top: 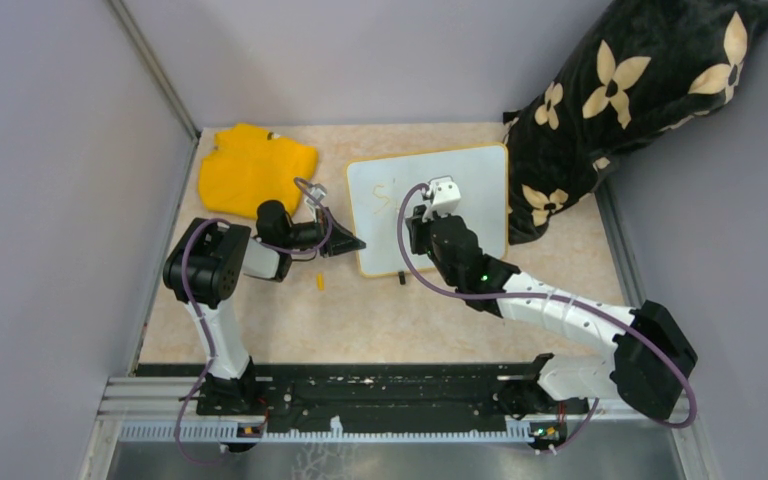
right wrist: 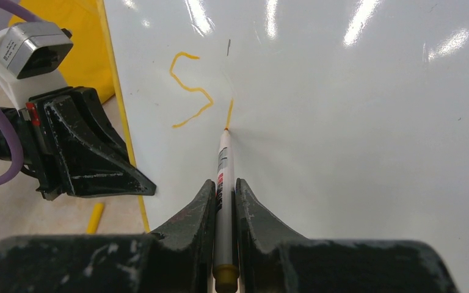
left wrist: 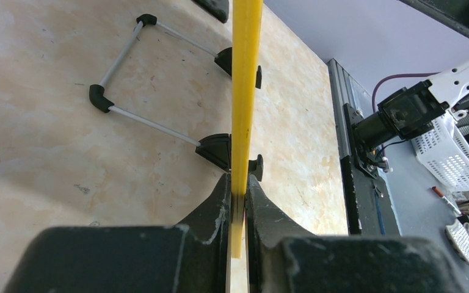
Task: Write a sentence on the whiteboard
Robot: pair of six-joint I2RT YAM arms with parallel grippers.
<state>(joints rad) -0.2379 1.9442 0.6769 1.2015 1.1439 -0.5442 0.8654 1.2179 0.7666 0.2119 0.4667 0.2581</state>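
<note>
marker [right wrist: 225, 155] clenched in the right gripper [right wrist: 223, 189] touched the whiteboard [top: 485, 175] at mid-table, one "s" of the sentence [right wrist: 190, 90] written, while the left gripper [left wrist: 239, 180] pinched its edge, apparently to steady it.

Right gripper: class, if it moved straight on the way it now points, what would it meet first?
The whiteboard. The marker in the right gripper touches the white face just right of the orange S, so going on would press it into the board, probably at once.
</note>
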